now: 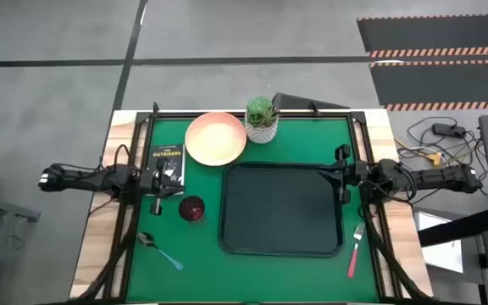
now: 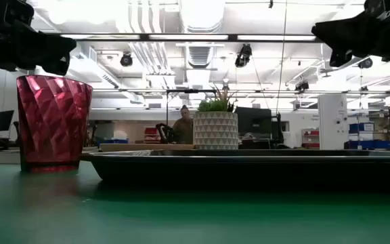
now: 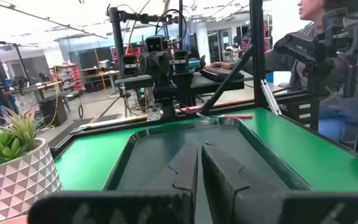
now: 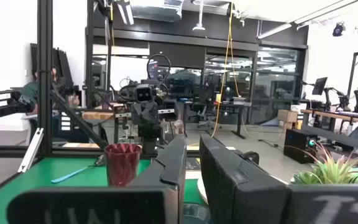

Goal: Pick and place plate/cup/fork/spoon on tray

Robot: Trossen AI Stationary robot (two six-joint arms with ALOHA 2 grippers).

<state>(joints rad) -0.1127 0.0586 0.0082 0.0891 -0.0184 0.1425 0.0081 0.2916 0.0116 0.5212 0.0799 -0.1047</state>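
Green surface (image 1: 252, 267) carried, left to right: spoon (image 1: 166, 255), cup (image 1: 191, 208), plate (image 1: 215, 138), bare tray (image 1: 282, 208), fork (image 1: 355, 249). Left tool (image 1: 174, 181) and right tool (image 1: 341, 176) hovered nearly closed, holding nothing, judged parked beside the tray for access. Only the high view showed the fork's tines.

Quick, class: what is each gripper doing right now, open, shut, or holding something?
Left gripper: shut, holding nothing, above the table beside the cup.
Right gripper: shut, holding nothing, at the tray's right edge.
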